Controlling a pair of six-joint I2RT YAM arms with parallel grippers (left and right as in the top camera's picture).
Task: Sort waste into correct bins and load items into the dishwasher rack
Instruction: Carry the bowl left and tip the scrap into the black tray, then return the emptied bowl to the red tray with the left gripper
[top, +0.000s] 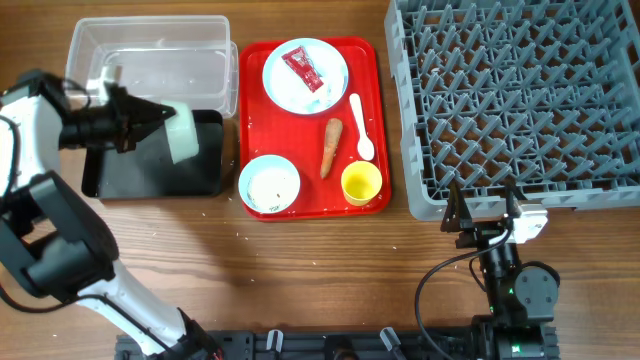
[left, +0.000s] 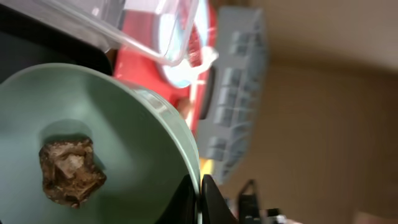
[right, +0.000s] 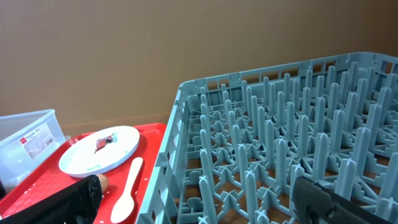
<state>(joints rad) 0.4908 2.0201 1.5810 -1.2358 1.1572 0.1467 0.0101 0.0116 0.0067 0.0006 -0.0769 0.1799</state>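
Observation:
My left gripper (top: 160, 117) is shut on the rim of a pale blue bowl (top: 184, 133) and holds it tilted on its side over the black tray (top: 120, 175). In the left wrist view the bowl (left: 112, 130) holds a small brown lump (left: 69, 171), and the jaws (left: 200, 200) pinch its rim. My right gripper (top: 484, 212) is open and empty at the near edge of the grey dishwasher rack (top: 520, 100). On the red serving tray (top: 375, 120) lie a plate (top: 305, 75) with a red sauce packet (top: 303, 68), a carrot (top: 330, 146), a white spoon (top: 361, 127), a yellow cup (top: 361, 183) and a second bowl (top: 269, 185).
The clear tub (top: 150, 55) stands behind the black tray at the back left. The right wrist view shows the rack's pegs (right: 280, 149), the spoon (right: 129, 186) and the plate (right: 99, 150). Bare wooden table (top: 320, 270) lies in front.

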